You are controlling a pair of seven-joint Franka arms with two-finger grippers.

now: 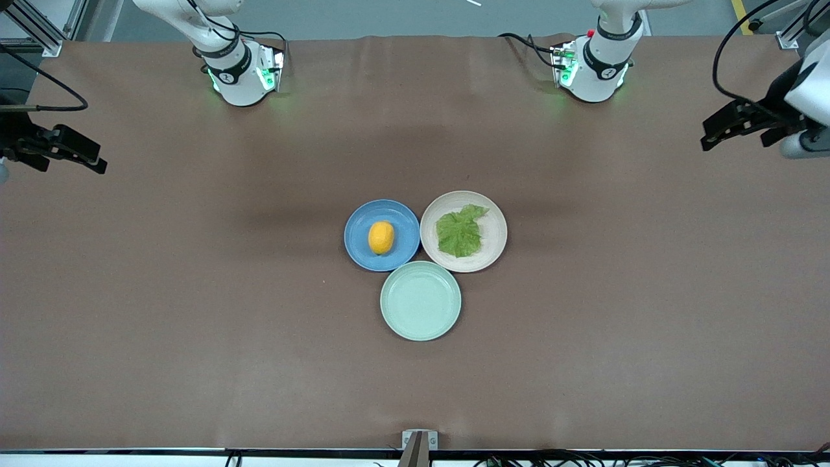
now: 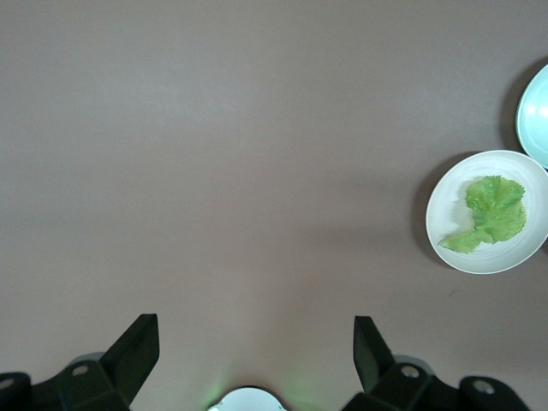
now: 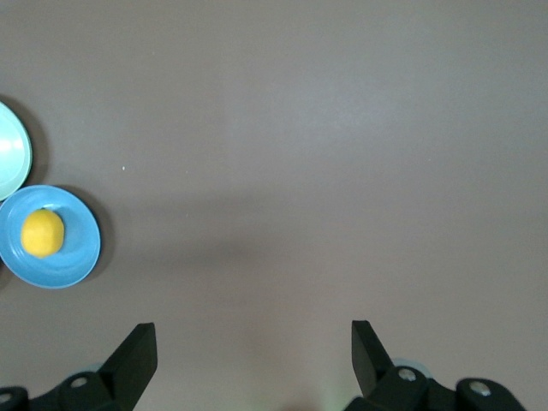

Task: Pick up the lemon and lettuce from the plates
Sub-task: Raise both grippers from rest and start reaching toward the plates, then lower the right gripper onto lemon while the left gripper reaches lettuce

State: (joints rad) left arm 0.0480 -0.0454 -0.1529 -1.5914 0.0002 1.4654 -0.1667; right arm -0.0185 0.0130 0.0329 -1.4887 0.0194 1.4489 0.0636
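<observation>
The lemon (image 1: pixel 381 237) lies on the blue plate (image 1: pixel 358 233) at the table's middle. The lettuce (image 1: pixel 460 231) lies flat on the beige plate (image 1: pixel 494 227), which touches the blue plate toward the left arm's end. My left gripper (image 1: pixel 710 133) is open and empty, high over the left arm's end of the table. My right gripper (image 1: pixel 97 159) is open and empty, high over the right arm's end. The left wrist view shows my left gripper (image 2: pixel 255 330) over bare table, with the lettuce (image 2: pixel 490 212) and beige plate (image 2: pixel 445 214) far off. The right wrist view shows my right gripper (image 3: pixel 253 334), with the lemon (image 3: pixel 42 233) and blue plate (image 3: pixel 79 248) far off.
An empty pale mint-green plate (image 1: pixel 420 300) sits nearer the front camera, touching both other plates. It also shows in the left wrist view (image 2: pixel 535 116) and the right wrist view (image 3: pixel 10 163). Brown table surface surrounds the three plates.
</observation>
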